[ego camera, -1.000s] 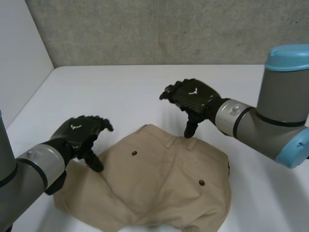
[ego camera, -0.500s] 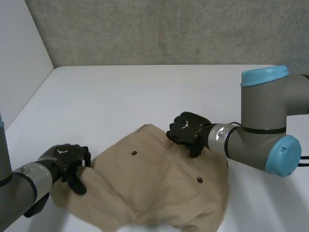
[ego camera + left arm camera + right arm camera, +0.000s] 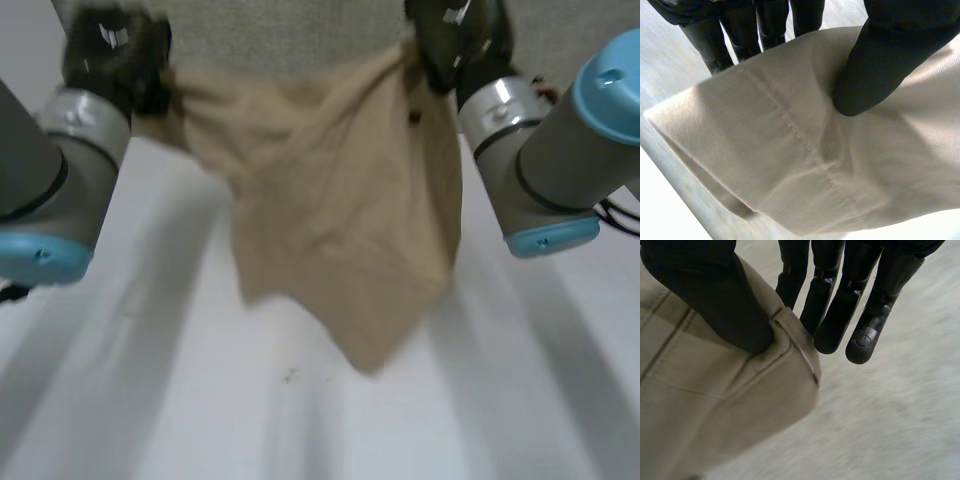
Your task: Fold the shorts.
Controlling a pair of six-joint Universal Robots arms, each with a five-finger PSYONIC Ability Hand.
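**Item:** tan shorts (image 3: 340,190). Held in the air above the white worktop (image 3: 140,400), stretched between the two hands and hanging below both.

**Left hand** (image 3: 112,50): at the upper corner of the cloth on its own side. In the left wrist view the thumb presses a stitched hem against the fingers (image 3: 742,35) behind it, a closed pinch on the shorts.

**Right hand** (image 3: 455,30): at the opposite upper corner. In the right wrist view the thumb clamps a thick seamed corner, apparently the waistband, against the nearest fingers (image 3: 832,320), while the outermost one stands clear of the cloth. Also a closed pinch.

**Lie:**
- The top edge runs across from hand to hand, sagging near the left hand.
- The long axis drops straight down.
- The lowest point hangs between the arms, nearer the right one.
- That tip hangs clear of the worktop.

**Judgement:** the cloth lies wholly below the fingers, so the coming move likely depends on lowering that hanging tip to the worktop first.
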